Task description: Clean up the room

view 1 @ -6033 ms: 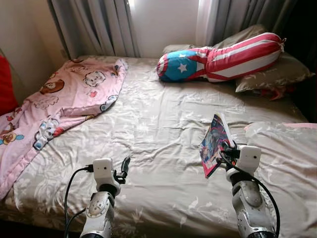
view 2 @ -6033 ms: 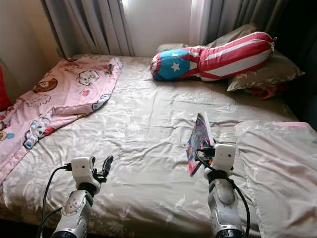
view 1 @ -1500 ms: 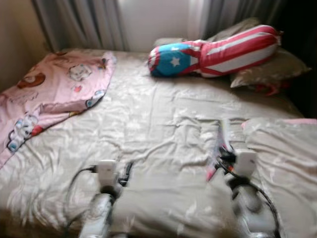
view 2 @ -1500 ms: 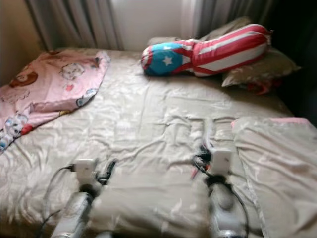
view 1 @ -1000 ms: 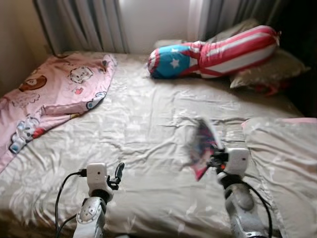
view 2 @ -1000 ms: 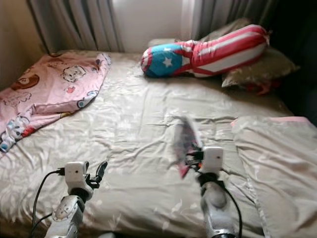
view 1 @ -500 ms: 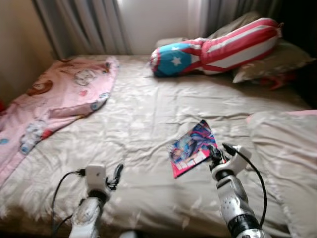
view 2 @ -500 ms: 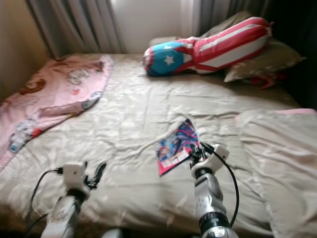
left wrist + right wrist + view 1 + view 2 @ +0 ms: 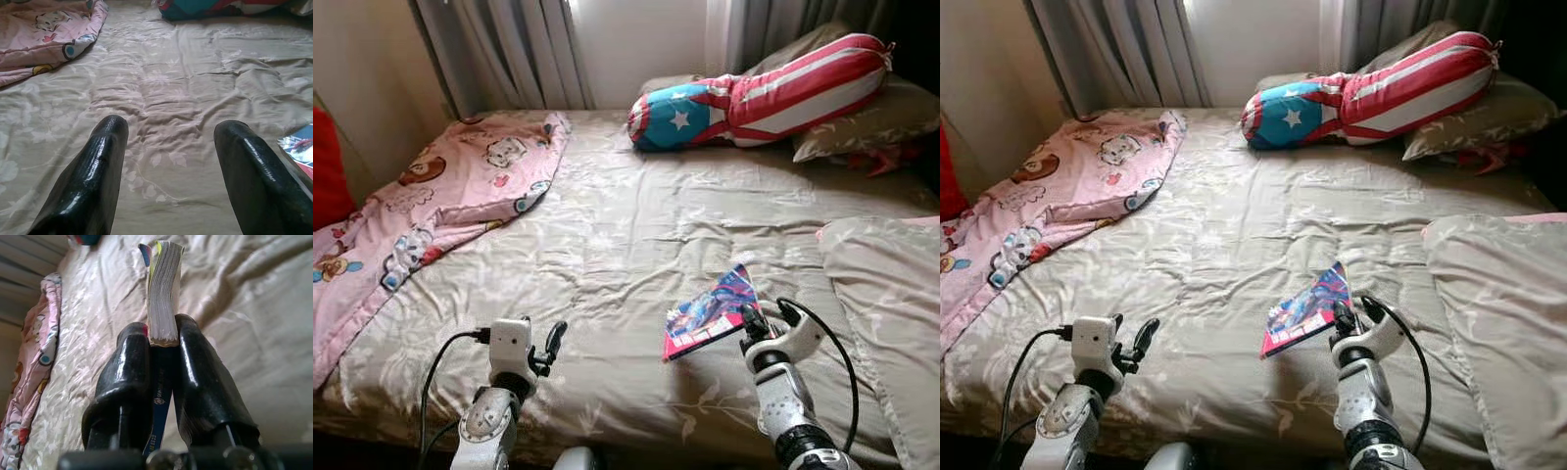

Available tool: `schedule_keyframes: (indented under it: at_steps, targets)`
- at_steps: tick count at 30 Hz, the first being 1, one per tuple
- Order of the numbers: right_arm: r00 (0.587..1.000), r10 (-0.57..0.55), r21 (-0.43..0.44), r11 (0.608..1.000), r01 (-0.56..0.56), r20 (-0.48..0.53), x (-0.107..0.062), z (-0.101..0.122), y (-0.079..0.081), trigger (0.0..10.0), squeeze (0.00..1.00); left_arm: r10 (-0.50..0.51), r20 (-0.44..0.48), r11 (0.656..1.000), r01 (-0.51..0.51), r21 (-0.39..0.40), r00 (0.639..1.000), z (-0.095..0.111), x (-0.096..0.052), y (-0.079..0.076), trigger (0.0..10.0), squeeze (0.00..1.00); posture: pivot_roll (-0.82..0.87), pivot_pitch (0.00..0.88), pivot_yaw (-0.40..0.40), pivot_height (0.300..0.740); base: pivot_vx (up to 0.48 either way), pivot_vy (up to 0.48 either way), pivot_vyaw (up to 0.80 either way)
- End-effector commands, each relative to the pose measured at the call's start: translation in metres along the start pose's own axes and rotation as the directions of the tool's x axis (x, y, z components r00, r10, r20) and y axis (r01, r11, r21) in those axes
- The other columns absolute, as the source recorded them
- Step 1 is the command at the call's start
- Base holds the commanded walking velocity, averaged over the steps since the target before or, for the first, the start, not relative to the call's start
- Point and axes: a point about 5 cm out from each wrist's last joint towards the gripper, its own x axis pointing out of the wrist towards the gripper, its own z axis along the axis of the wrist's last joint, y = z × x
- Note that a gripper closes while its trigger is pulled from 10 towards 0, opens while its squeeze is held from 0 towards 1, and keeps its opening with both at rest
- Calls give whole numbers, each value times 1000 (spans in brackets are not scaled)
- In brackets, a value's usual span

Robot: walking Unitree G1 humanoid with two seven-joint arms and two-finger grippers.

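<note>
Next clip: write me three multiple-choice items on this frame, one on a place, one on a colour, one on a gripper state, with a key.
1. Where does the pink cartoon blanket lie?
A. on the bed's left side
B. on the floor
C. over the pillows

2. What colours is the bolster at the head of the bed?
A. green and yellow
B. red, white and blue
C. plain grey

3. What is the right gripper doing?
A. hanging open
B. pressing a pillow
C. clamping a book

Key: 1 A, it is spread along the left edge; 2 B, stripes and a starred blue end; 3 C, both fingers pinch the book's pages in the right wrist view.
</note>
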Motion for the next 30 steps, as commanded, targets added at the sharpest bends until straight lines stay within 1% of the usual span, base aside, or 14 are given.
schedule_keyframes:
  at_steps: [1, 3, 5, 7, 9, 10, 11, 13, 16, 18, 22, 26, 30]
  targets:
    - [999, -40, 35, 999, 38, 32, -1, 5, -7, 10000, 0, -10, -11, 1000, 10, 26, 1000, 1, -2, 4, 10000, 0, 30, 34, 87, 643, 0, 0, 0]
    - [995, -96, 56, 994, 95, 22, -6, 3, -19, 10000, 0, -10, -14, 999, 10, 32, 1000, 2, -4, 5, 10000, 0, 38, 37, 90, 643, 0, 0, 0]
    - [992, -126, 71, 990, 125, 24, -8, 3, -25, 10000, 0, -9, -17, 999, 10, 35, 1000, 2, -4, 6, 10000, 0, 44, 40, 94, 643, 0, 0, 0]
    - [982, -185, 119, 977, 178, 47, -11, 8, -35, 10000, 0, -10, -20, 999, 10, 43, 1000, 2, -6, 8, 10000, 0, 47, 45, 101, 643, 0, 0, 0]
    - [978, -200, 127, 973, 192, 54, -12, 9, -37, 10000, 0, -10, -21, 999, 11, 46, 1000, 3, -7, 9, 10000, 0, 47, 45, 102, 643, 0, 0, 0]
    - [967, -244, 154, 960, 232, 66, -14, 12, -43, 10000, 0, -11, -24, 999, 12, 51, 1000, 2, -7, 10, 10000, 0, 47, 46, 107, 643, 0, 0, 0]
    - [967, -244, 154, 960, 232, 66, -14, 12, -43, 10000, 0, -11, -24, 999, 12, 51, 1000, 2, -7, 10, 10000, 0, 47, 46, 107, 643, 0, 0, 0]
    - [959, -278, 157, 951, 267, 55, -17, 12, -50, 10000, 0, -15, -28, 998, 17, 54, 999, 3, -8, 9, 10000, 0, 52, 48, 110, 643, 0, 0, 0]
    - [952, -302, 168, 942, 290, 49, -20, 12, -55, 10000, 0, -18, -29, 998, 19, 56, 999, 3, -8, 9, 10000, 0, 57, 52, 113, 643, 0, 0, 0]
    - [940, -337, 188, 928, 323, 49, -22, 12, -61, 10000, 0, -19, -34, 998, 21, 61, 999, 3, -9, 9, 10000, 0, 56, 53, 114, 643, 0, 0, 0]
    - [934, -357, 187, 920, 344, 36, -25, 11, -65, 10000, 0, -18, -42, 998, 20, 62, 999, 3, -10, 11, 10000, 0, 60, 56, 119, 643, 0, 0, 0]
    - [931, -364, 184, 918, 352, 33, -25, 11, -66, 10000, 0, -20, -45, 998, 23, 65, 999, 3, -10, 11, 10000, 0, 60, 56, 119, 643, 0, 0, 0]
    - [934, -356, 153, 925, 347, 32, -22, 16, -63, 10000, 0, -21, -51, 998, 24, 65, 998, 3, -10, 11, 10000, 0, 63, 57, 122, 643, 0, 0, 0]
